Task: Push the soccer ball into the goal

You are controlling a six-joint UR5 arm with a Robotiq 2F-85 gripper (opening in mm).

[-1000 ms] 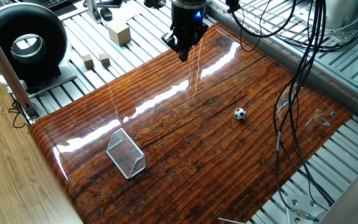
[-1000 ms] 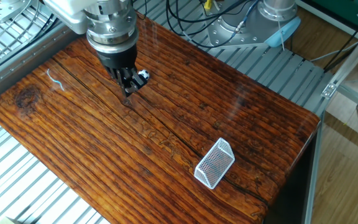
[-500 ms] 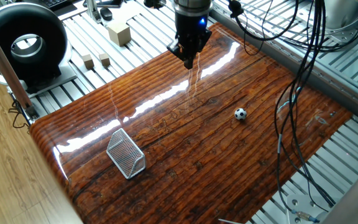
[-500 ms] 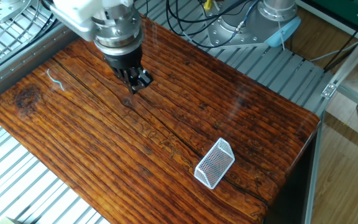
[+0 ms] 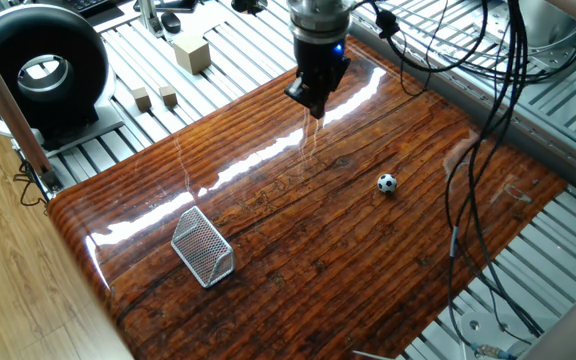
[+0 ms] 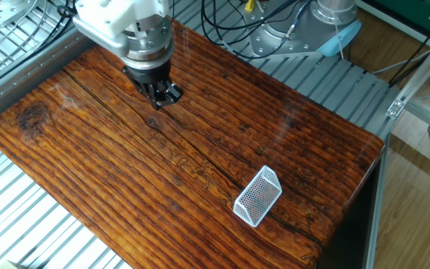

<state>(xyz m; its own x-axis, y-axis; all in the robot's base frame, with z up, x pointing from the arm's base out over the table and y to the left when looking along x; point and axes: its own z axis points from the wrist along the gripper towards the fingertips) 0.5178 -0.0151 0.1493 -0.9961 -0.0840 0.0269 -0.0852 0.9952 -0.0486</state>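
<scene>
Claw (image 5: 315, 108) shifted, seemingly closed; goal (image 5: 203, 247) empty, soccer ball (image 5: 387, 183) apart.

Soccer ball (image 5: 387, 183) on table (image 5: 368, 260), well apart from goal (image 5: 203, 247).

My arm reaches in from the far side and points my wrist almost straight down, a small blue light glowing on the wrist housing. My tool (image 5: 315, 106) hangs at the end of it with its two dark fingers drawn together into a narrow tip, nothing between them. In the other fixed view my tool (image 6: 160, 99) shows below the silver wrist flange.
</scene>
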